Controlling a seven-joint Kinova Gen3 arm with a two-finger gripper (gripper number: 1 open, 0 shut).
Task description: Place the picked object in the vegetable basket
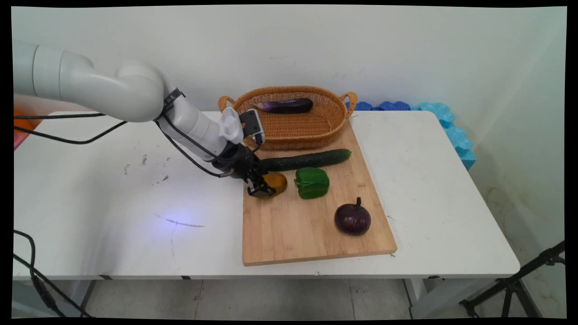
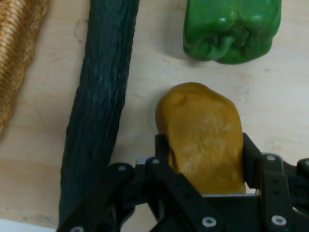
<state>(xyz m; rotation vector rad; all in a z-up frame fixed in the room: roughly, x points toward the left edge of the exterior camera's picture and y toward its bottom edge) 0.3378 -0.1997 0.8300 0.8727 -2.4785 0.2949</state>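
hand (image 2: 200, 162) clamps brown potato (image 2: 203, 135) on cutting board (image 1: 293, 234), beside cucumber (image 2: 99, 106)

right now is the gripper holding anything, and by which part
The gripper is closed on the potato, its fingers pressing the two long sides at the end nearest the hand. The potato rests on the cutting board.

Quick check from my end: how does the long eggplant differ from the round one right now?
The long eggplant is slender and lies on its side; the round eggplant is squat and globe-shaped, with its stem pointing up. The long one rests inside the wicker basket at the back; the round one sits on the wooden cutting board, towards its near right corner. Both are dark glossy purple, and the tool touches neither.
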